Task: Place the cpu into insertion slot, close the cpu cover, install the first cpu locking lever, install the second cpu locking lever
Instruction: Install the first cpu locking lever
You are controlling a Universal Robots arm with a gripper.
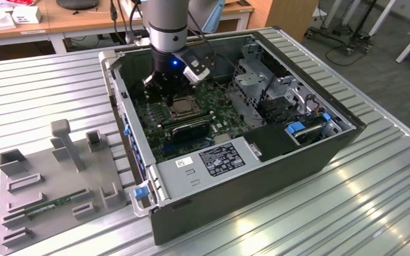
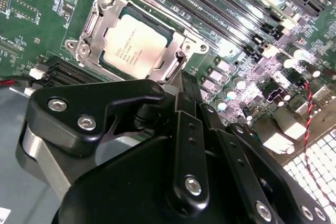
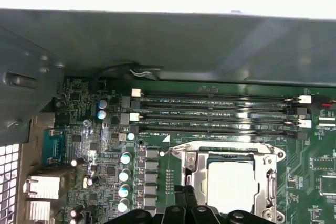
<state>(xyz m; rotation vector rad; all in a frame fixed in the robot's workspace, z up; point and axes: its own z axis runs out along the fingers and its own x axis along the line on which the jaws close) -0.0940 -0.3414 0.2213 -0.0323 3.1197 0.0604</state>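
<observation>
The cpu (image 2: 131, 48) sits under the lowered cpu cover (image 2: 90, 24). Your gripper (image 2: 177, 97), jaws together and empty, hangs at its edge. Likely lever-locking now, which needs precise pushing.

In the exterior view the gripper (image 1: 168, 94) covers the insertion slot (image 1: 184, 109) at its 11 o'clock corner, and the slot's fine parts are too small to tell. In the second wrist view the gripper's black body hides the near edge of the cpu cover (image 2: 93, 22). In the first wrist view the cpu (image 3: 231, 184) is washed pale by glare.
</observation>
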